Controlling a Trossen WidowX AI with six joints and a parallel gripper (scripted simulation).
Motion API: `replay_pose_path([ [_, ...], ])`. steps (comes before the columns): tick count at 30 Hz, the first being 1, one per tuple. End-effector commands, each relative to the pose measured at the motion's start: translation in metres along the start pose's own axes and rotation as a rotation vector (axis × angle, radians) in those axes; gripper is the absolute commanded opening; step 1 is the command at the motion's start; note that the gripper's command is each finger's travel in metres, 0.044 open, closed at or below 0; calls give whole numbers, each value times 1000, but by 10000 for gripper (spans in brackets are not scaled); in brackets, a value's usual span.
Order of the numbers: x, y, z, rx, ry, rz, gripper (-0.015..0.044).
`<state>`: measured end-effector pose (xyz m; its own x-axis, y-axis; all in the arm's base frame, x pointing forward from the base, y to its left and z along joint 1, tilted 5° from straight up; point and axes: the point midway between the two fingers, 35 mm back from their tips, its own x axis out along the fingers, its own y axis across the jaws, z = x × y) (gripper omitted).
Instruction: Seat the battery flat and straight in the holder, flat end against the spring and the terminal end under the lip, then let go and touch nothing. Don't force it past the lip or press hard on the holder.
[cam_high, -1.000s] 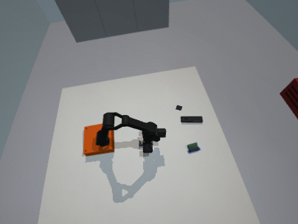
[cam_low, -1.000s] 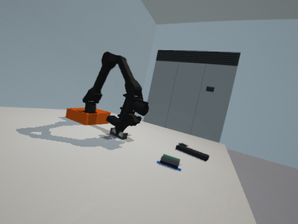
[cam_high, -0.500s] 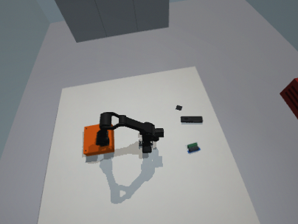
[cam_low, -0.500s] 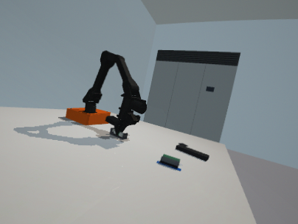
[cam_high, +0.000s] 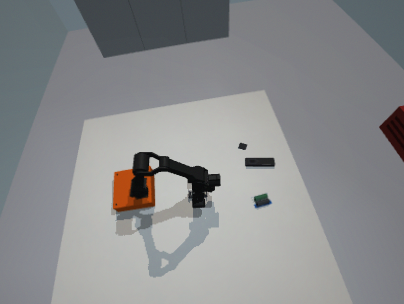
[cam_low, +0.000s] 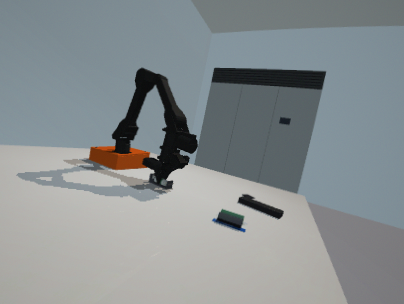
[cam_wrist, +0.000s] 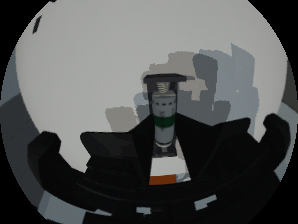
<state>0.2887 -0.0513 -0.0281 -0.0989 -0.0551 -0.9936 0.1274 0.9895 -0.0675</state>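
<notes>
My gripper (cam_high: 199, 196) (cam_low: 161, 179) (cam_wrist: 163, 116) is low over the white table, its fingers shut on the battery's two sides. The battery (cam_wrist: 164, 107), pale with a dark green band, lies lengthwise between the end walls of the black holder (cam_wrist: 165, 78). The holder's coil spring (cam_wrist: 162, 86) shows at the battery's far end in the wrist view. The near end of the battery is beside the holder's dark near end piece. The fingers hide the holder's sides. I cannot tell whether the battery is fully down or under the lip.
The arm stands on an orange base (cam_high: 120, 192) (cam_low: 116, 161) (cam_wrist: 162, 179). A green and grey part on a blue strip (cam_high: 262, 200) (cam_low: 230, 218), a long black bar (cam_high: 260, 162) (cam_low: 261, 206) and a small dark piece (cam_high: 242, 146) lie off to the side. A grey cabinet (cam_low: 260, 130) stands beyond.
</notes>
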Motion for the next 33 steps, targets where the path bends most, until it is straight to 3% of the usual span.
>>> replay_pose_path([
  [1, -1, 0, -2, -2, -10, 0, 79],
  [27, 1, 0, -10, -2, -10, 0, 79],
  [31, 1, 0, -10, -2, -10, 0, 181],
  [33, 0, 0, -10, -2, -10, 0, 181],
])
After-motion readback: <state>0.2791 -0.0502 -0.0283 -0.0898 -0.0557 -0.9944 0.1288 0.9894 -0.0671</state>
